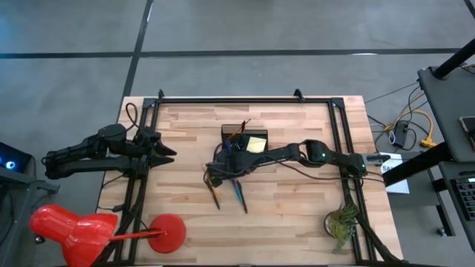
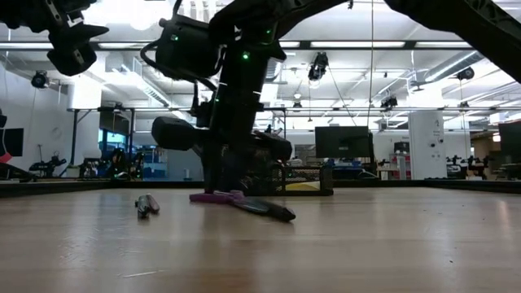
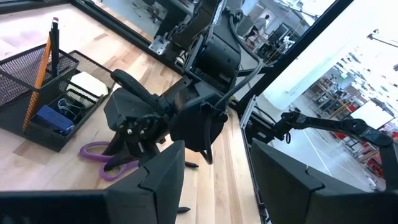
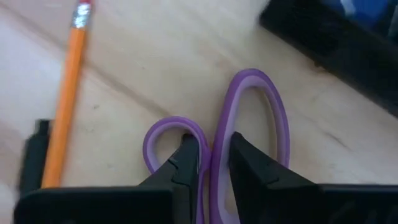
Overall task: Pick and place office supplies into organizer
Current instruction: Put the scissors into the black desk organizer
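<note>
The right gripper [image 4: 208, 163] is down at the tabletop with its two dark fingers [image 4: 186, 163] nearly closed on the purple-handled scissors [image 4: 249, 134], pinching the purple rim where the two handle loops meet. One fingertip sits inside the smaller loop and the other inside the larger one, and the scissors lie flat on the wood. Just beside the smaller loop lies an orange pencil [image 4: 65, 109], with a dark pen [image 4: 32, 158] alongside it; neither touches the scissors.

From above, the right gripper [image 1: 217, 173] sits just in front of the organizer [image 1: 245, 141], a black mesh box near the table's middle. The left wrist view shows an orange pencil [image 3: 38, 71] standing in the organizer's [image 3: 37, 99] taller section, with a yellow sticky-note pad [image 3: 87, 87] and a blue item in the lower compartments. One more pen lies on the wooden table [image 1: 297, 215] near the gripper, on the side away from the organizer.

The left gripper [image 1: 165, 153] hangs over the table's left edge, well apart from the supplies, its fingers apart and holding nothing.
</note>
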{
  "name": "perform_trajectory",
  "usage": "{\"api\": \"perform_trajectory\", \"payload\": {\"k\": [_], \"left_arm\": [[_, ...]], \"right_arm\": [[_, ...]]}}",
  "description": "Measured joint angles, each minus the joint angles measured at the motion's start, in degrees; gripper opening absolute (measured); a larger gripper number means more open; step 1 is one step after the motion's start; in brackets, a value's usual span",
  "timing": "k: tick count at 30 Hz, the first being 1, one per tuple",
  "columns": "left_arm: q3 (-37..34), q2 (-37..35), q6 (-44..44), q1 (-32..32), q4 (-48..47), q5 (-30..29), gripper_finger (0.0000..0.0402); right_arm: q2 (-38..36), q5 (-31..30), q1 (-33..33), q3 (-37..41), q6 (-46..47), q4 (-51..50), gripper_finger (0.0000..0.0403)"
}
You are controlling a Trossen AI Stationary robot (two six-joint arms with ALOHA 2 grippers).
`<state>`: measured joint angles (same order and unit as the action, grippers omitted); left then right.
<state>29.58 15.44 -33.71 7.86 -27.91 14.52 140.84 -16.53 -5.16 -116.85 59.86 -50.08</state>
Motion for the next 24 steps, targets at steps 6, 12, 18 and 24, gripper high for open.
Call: {"api": "perform_trajectory", "payload": {"k": [6,12,18,24], "left_arm": [[0.0,0.0,0.03,0.0,-0.02,0.01,0.017],[0.0,-0.7,0.04,0.0,0.01,0.0,0.017],[0.02,-2.79,0.22,0.0,0.79,-0.02,0.017],[0.39,-5.68,5.84,-0.02,1.53,-0.27,0.017]], "right_arm": [[-0.44,0.53,-0.31,-3.96,-0.31,4.2,0.0051],[-2.52,-15.52,-0.83,-10.83,-0.9,4.2,0.0051],[-4.39,-45.76,-2.51,-18.26,-9.94,4.99,0.0051],[-7.62,-64.94,-0.78,-18.15,-21.88,8.56,0.0059]]}}
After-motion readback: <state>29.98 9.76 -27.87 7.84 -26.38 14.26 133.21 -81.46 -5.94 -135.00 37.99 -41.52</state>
